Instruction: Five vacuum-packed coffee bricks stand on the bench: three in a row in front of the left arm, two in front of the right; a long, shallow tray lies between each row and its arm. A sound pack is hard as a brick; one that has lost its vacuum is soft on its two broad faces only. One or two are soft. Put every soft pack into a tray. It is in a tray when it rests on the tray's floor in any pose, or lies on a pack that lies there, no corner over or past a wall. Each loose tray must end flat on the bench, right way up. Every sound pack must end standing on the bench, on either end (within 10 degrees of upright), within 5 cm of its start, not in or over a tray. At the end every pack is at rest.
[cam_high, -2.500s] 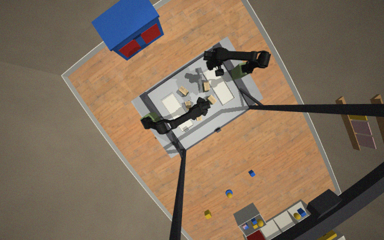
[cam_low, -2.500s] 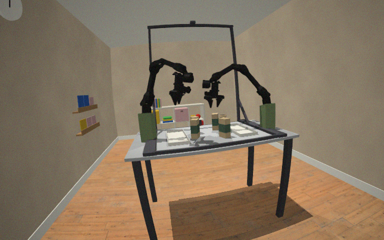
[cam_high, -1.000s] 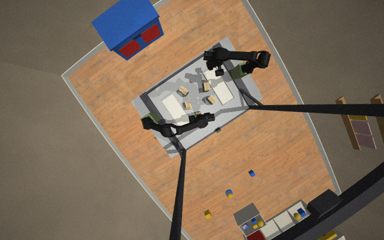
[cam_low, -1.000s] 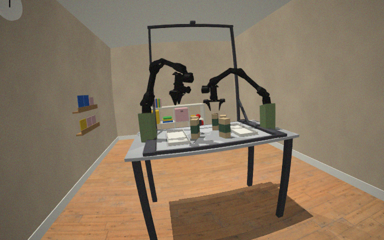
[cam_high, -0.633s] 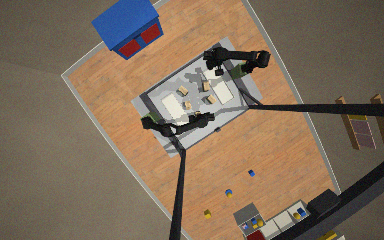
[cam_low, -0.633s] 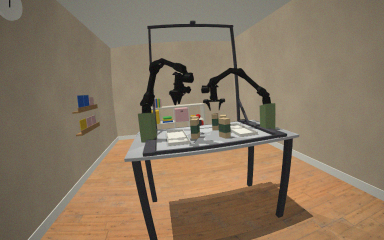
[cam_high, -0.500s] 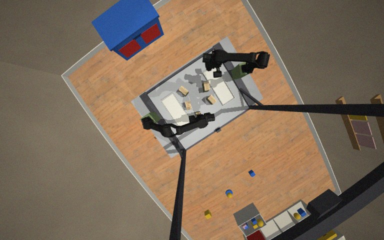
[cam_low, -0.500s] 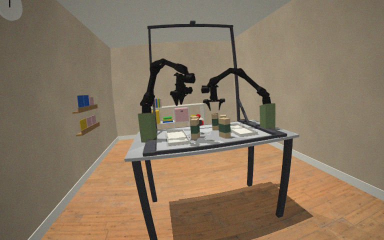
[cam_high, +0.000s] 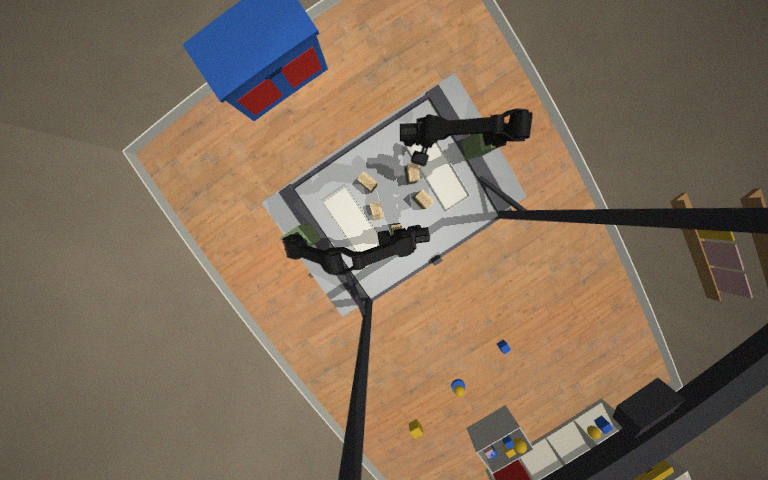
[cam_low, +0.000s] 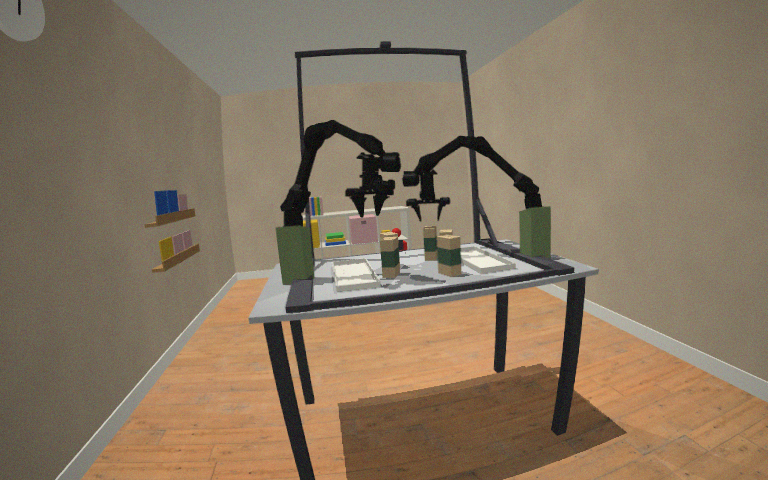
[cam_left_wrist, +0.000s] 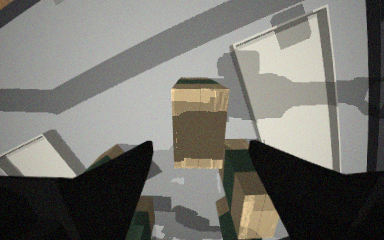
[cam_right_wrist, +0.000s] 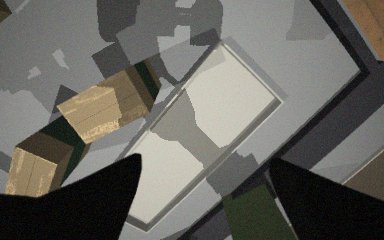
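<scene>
A: Where to start?

B: With the end pack (cam_high: 395, 227) (cam_low: 429, 243) (cam_left_wrist: 200, 127): upright on the tabletop (cam_high: 396, 195) (cam_low: 317, 291) (cam_left_wrist: 135, 80), below the left tool (cam_high: 399, 233) (cam_low: 428, 219) (cam_left_wrist: 201, 146). Soft or sound: cannot tell by eye.

A: And around it?

B: Near the middle pack (cam_high: 376, 211) (cam_left_wrist: 255, 212); beside the left arm's tray (cam_high: 346, 212) (cam_low: 487, 260) (cam_left_wrist: 300, 85), not in it. Farther out, the right tool (cam_high: 419, 157) (cam_low: 369, 215) (cam_right_wrist: 206, 163), spread, high above the other tray (cam_high: 447, 180) (cam_low: 353, 274) (cam_right_wrist: 235, 90).

A: Left tool's state?

B: Spread, nothing pinched, tips above the pack tops. Apparently aligned to close across the broad faces, as needed for a softness check.

A: Method?

B: Centre over the top first, then lower straight, both fingers well down the broad faces. Squeeze slowly, evenly; look for give. Avoid the narrow faces: no information there. Watch the finger nearest the middle pack; likely to clip and topple it. If sound, release without dragging; if soft, lift clear before crossing the tray wall.
</scene>
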